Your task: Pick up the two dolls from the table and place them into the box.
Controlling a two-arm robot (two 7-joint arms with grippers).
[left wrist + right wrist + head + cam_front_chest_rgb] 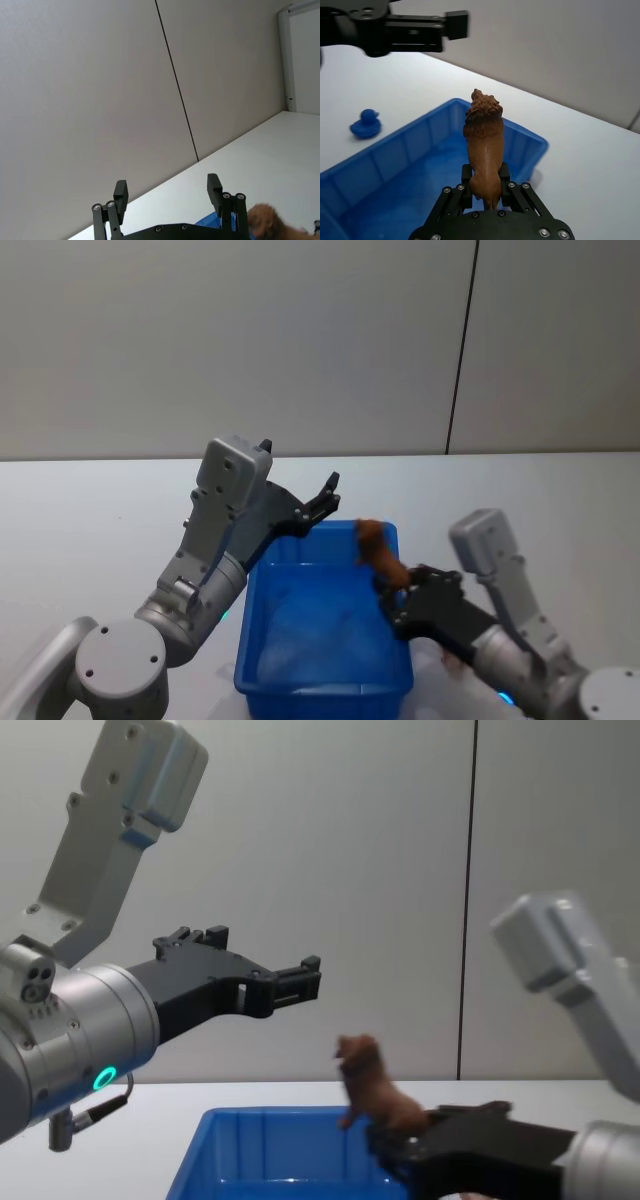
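Note:
A reddish-brown lion doll (378, 552) (484, 135) (368, 1085) stands upright in my right gripper (392, 587) (485, 176), which is opening around its hind end. It hangs over the right side of the blue box (320, 680) (530, 137), above the rim. My left gripper (328, 494) (167, 190) (305, 978) is open and holds nothing, raised above the box's far left corner. A small pale pink shape (453, 664) lies on the table (100, 510) by the box's near right corner, mostly hidden under my right arm.
A small blue toy duck (366, 124) sits on the white table beyond the box's left side, seen in the right wrist view. A grey wall rises behind the table's far edge.

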